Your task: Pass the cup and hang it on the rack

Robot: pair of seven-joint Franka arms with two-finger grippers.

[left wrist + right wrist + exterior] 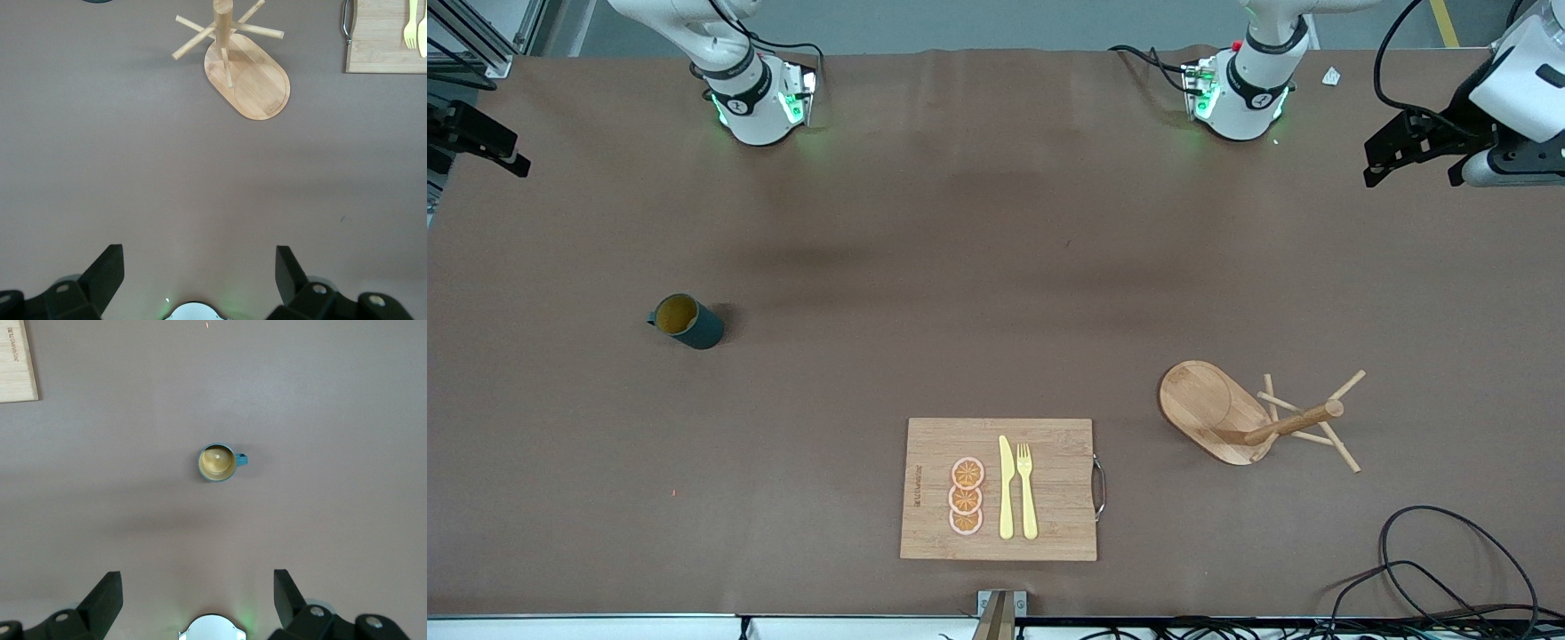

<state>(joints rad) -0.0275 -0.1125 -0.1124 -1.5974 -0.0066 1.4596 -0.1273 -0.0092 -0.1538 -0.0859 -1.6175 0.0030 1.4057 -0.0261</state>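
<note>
Brown table (996, 267): both pincers (200, 267) (198, 587) raised, fingers spread.

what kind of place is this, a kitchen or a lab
Most likely a robotics lab staged as a kitchen: a brown-covered table with two arm bases bolted on, loose cables, and props such as the cutting board and rack.

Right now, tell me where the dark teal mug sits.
The dark teal mug stands upright on the brown table, toward the right arm's end, farther from the front camera than the wooden cutting board.

I see bare table around cup (687, 322); rack (1258, 416) pegs jut outward; cutting board (1000, 489) lies between them, nearer front camera.
</note>
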